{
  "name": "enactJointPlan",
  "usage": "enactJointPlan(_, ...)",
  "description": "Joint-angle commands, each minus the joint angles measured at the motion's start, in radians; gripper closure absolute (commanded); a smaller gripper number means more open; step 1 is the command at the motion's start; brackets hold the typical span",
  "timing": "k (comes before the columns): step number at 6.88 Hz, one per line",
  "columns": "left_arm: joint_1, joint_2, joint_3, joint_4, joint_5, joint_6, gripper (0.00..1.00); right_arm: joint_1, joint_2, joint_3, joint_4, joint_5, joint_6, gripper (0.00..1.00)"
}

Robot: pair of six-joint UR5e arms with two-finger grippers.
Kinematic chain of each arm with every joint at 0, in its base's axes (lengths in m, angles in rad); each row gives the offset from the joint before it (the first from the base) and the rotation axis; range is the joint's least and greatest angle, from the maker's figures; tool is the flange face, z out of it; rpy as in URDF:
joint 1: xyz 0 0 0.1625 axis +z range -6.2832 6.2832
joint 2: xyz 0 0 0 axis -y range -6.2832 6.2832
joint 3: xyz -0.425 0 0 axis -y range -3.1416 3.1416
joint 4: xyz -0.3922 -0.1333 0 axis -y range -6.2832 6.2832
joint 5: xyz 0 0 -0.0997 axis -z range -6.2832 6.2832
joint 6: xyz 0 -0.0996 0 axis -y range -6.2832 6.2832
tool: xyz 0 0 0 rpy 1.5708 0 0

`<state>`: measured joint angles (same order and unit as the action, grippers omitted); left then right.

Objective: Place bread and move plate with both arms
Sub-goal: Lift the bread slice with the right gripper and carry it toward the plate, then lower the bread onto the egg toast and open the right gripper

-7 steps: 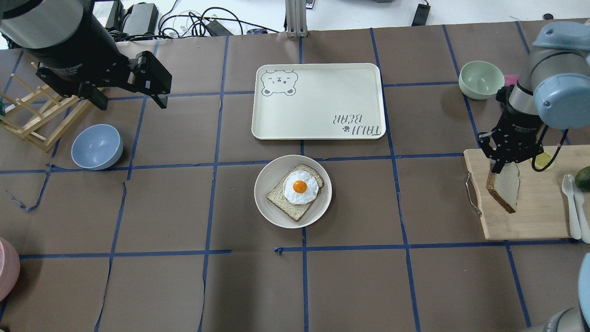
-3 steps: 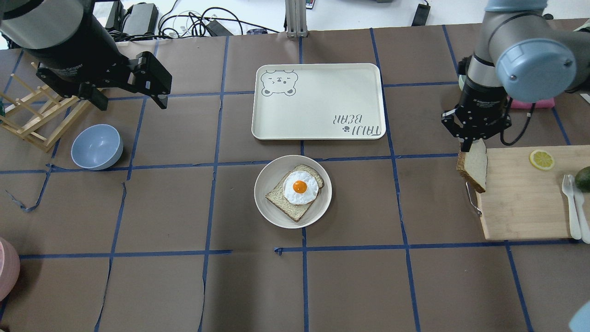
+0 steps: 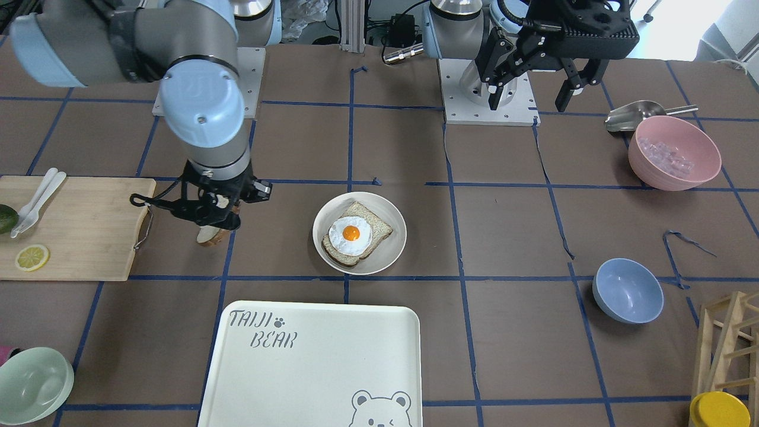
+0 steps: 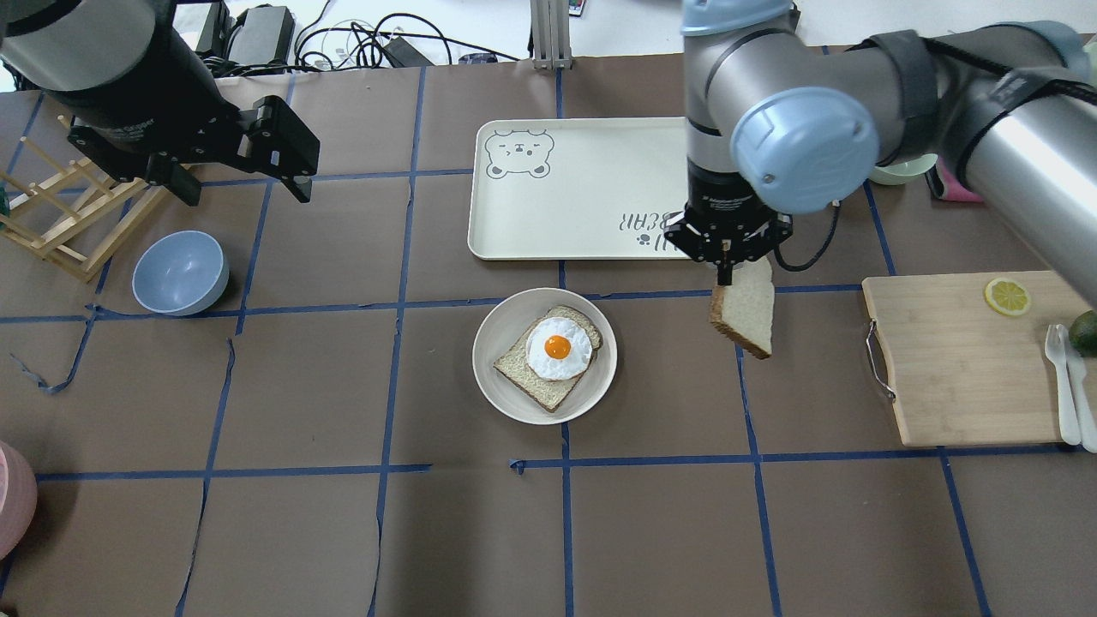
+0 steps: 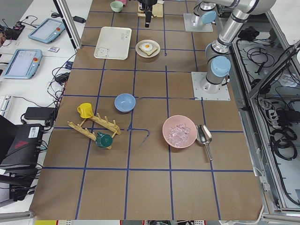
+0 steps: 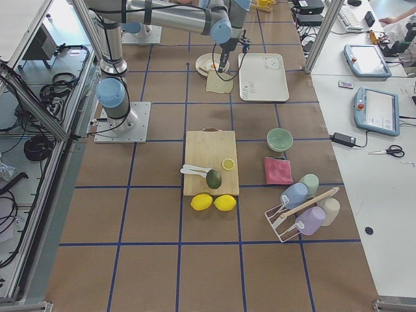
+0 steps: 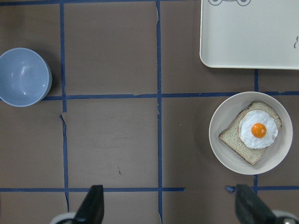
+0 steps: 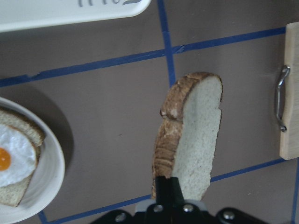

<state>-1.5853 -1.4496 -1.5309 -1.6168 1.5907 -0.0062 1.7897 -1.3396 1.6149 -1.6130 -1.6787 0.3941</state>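
Since a second ago my right gripper (image 4: 727, 254) has carried the bread (image 4: 744, 310) off the cutting board (image 4: 960, 377). The slice now hangs in the air between the board and the plate (image 4: 501, 390), near the tray's (image 4: 583, 188) corner. My right jaws pinch it by one edge. The right wrist view shows its dark crust side-on, where the overhead gives only a thin brown rim. My left gripper (image 4: 247, 190) hangs well apart with its jaws spread, and the left wrist view shows both fingers (image 7: 93, 207) wide, with the egg-topped slice (image 7: 254, 133) on the plate.
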Motion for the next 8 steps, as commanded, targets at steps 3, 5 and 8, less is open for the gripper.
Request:
enactJointPlan(3, 0.001, 0.0, 0.0, 0.0, 0.0, 0.0, 0.0, 0.2, 0.111, 0.0, -0.149, 0.181, 0.291, 1.0)
enactJointPlan(5, -0.001, 0.0, 0.0, 0.0, 0.0, 0.0, 0.0, 0.252, 0.16, 0.0, -0.189, 0.191, 0.374, 1.0)
enactJointPlan(8, 0.001, 0.0, 0.0, 0.0, 0.0, 0.0, 0.0, 0.263, 0.177, 0.003, -0.203, 0.224, 0.371, 1.0)
